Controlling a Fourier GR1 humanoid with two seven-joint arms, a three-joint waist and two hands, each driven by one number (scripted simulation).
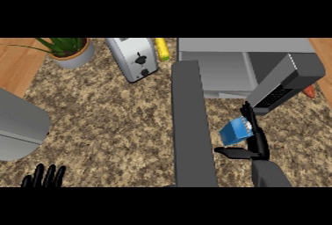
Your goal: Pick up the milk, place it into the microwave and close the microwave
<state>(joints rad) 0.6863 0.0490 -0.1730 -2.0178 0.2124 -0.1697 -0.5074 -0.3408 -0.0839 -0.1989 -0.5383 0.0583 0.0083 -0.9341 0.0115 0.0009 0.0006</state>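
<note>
Speckled brown worktop [110,127] with wood [16,63] showing at its far corners.
You see a potted plant [68,50] by the far left corner, a toaster [134,59] at the far edge, and a grey rounded object along the left edge.

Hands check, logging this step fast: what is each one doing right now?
Left hand: open, resting at the lower left edge, holding nothing.
Right hand: open around the milk, in front of the open microwave.

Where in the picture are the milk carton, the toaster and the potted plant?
milk carton [235,132]: head view, on its blue side face.
toaster [134,59]: head view, on its top by the slots.
potted plant [76,58]: head view, on the pot's grey wall.
</note>
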